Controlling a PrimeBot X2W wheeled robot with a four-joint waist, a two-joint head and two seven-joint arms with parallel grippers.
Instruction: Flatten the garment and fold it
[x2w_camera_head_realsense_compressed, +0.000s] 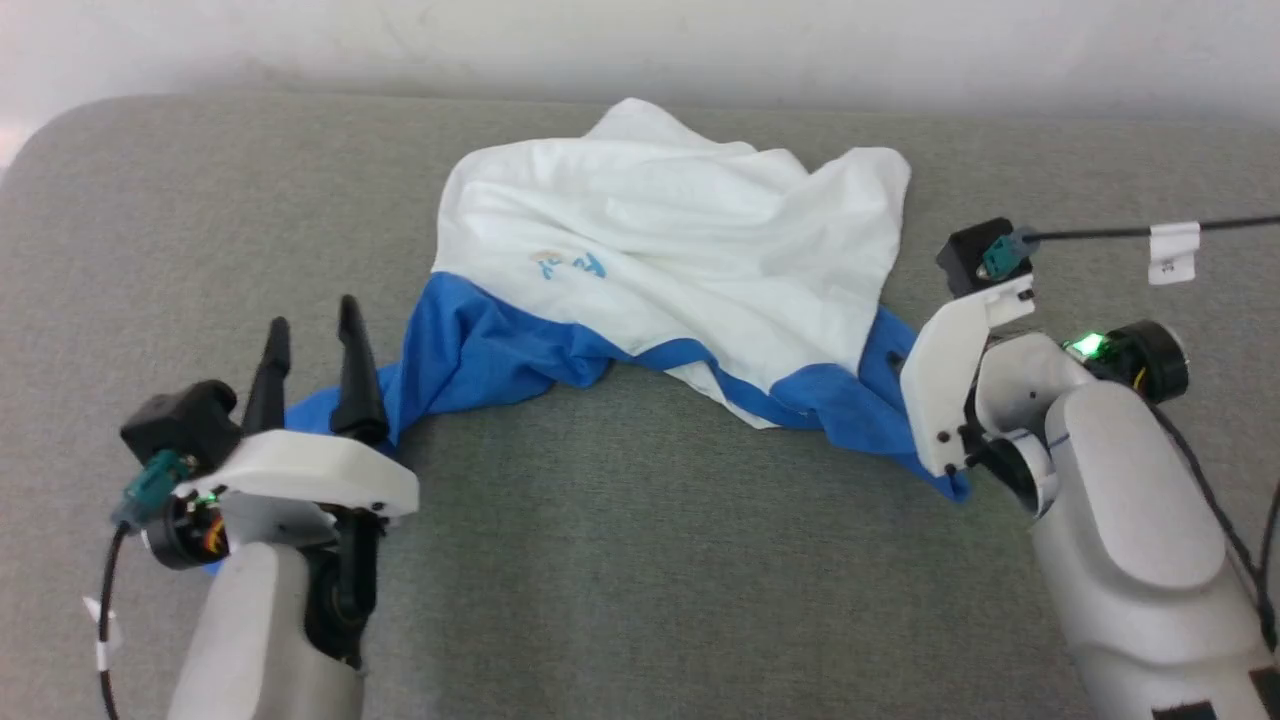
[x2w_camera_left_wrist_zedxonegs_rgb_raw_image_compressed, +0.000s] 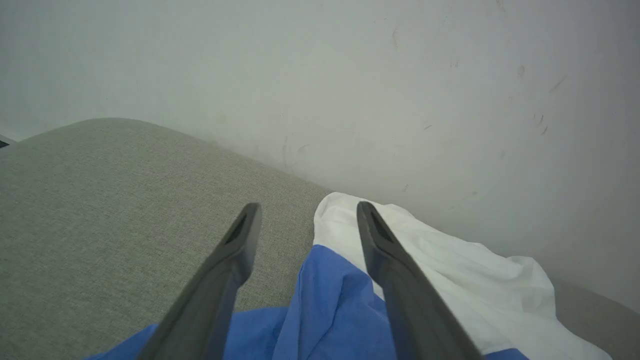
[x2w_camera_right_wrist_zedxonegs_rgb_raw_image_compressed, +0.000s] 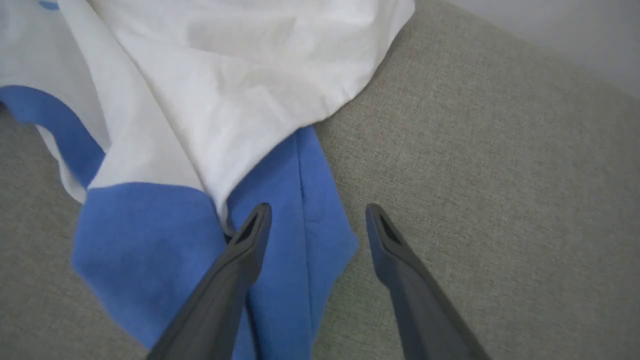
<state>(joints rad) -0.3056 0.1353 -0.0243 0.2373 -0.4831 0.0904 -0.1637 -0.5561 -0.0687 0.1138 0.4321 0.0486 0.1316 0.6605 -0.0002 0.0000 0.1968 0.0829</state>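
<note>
Left fingers (x2w_camera_head_realsense_compressed: 355, 380) spread apart above one blue sleeve (x2w_camera_head_realsense_compressed: 480, 350), right fingers (x2w_camera_right_wrist_zedxonegs_rgb_raw_image_compressed: 240, 265) likewise above the other; the shirt (x2w_camera_head_realsense_compressed: 680, 230) lies crumpled near the cushion's (x2w_camera_head_realsense_compressed: 640, 560) far edge.

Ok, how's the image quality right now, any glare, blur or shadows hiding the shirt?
Head view: soft even light, the garment shows readable folds, its chest print too blurred to read. Left wrist view: the left gripper looks soft toward the bottom edge. Right wrist view: cushion weave crisp around the right gripper, no glare.
</note>
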